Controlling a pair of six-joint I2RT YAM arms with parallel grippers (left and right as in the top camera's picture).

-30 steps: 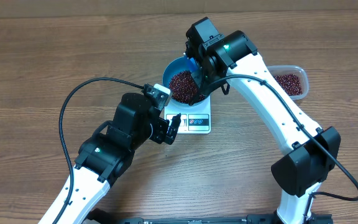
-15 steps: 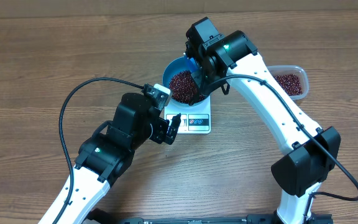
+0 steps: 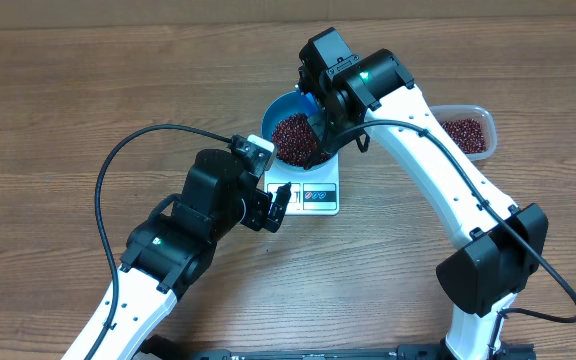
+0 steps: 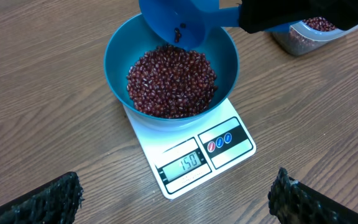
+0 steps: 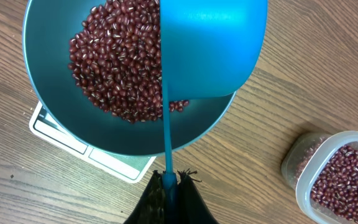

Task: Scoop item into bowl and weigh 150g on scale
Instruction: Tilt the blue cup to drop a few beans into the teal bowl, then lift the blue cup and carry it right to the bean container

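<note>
Blue scoop [image 5: 213, 50] tipped over bowl [image 4: 114, 56] to dribble beans [image 4: 171, 81] in; right tool [image 5: 169, 186] clamped on its handle. Scale [image 4: 191, 158] reads 150. Left tool [image 4: 176, 199] wide open, empty, facing scale.

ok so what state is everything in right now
kitchen scale: on, display reads 150
blue bowl: on the scale, holding beans
blue scoop: tilted over the bowl, nearly empty
clear tub: open, partly filled with beans
left gripper: open, holding nothing
right gripper: shut on the scoop handle
</note>
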